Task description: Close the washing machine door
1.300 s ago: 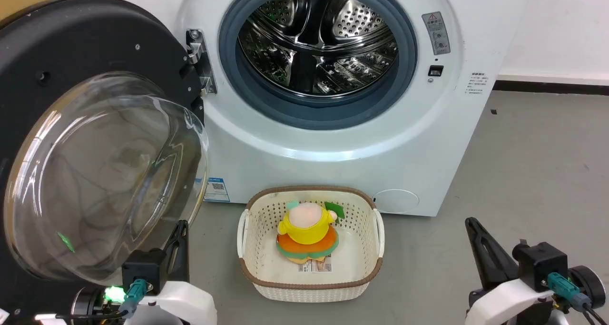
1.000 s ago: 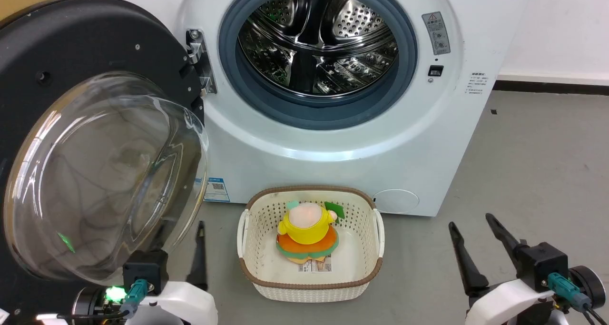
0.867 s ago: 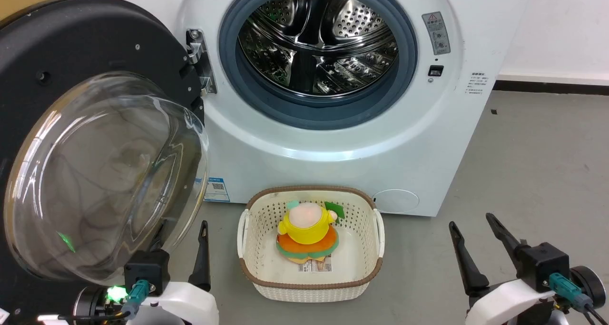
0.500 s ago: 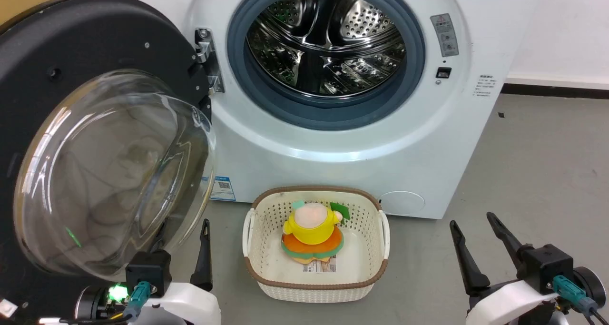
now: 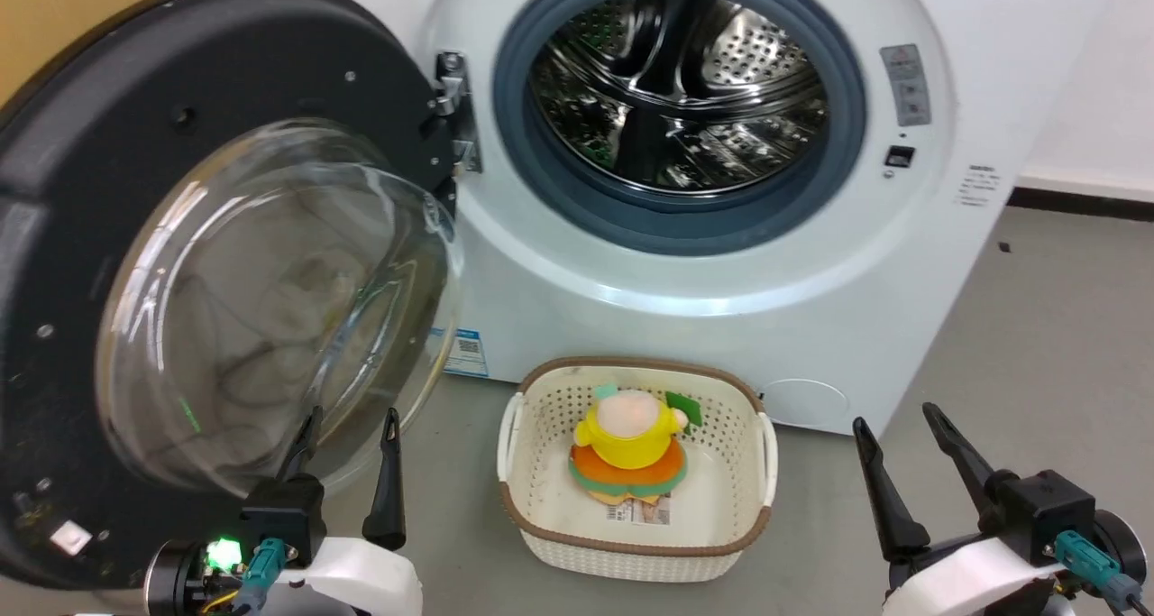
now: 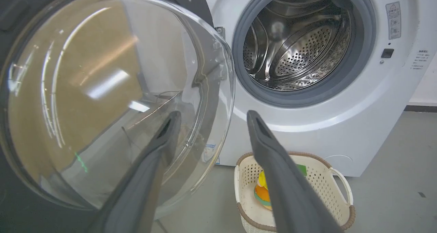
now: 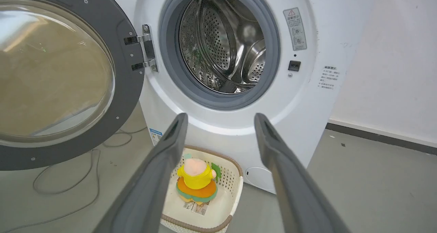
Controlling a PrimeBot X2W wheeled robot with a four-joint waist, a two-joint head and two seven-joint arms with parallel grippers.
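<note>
Left of the washing machine (image 5: pixel 721 273), the washing machine door (image 5: pixel 135 111) stands swung fully open on its metal hinge (image 5: pixel 451 102) at the left side of the machine's opening, its clear glass bowl (image 5: pixel 270 300) bulging outward. The left gripper (image 5: pixel 350 416) sits below the bowl, to the front left of the machine, fingers spread fully apart and empty. Its left finger overlaps the bowl's lower rim, and contact cannot be told. In the machine's front, a grey rubber ring (image 5: pixel 685 233) frames the perforated steel drum (image 5: pixel 676 84). On the floor (image 5: pixel 1037 327) just in front of the machine stands a cream perforated basket (image 5: pixel 532 508) holding a yellow and orange plush toy (image 5: pixel 628 440). To the front right of the machine, well apart from the door, the right gripper (image 5: pixel 892 416) points forward with its fingers parted and nothing between them.
</note>
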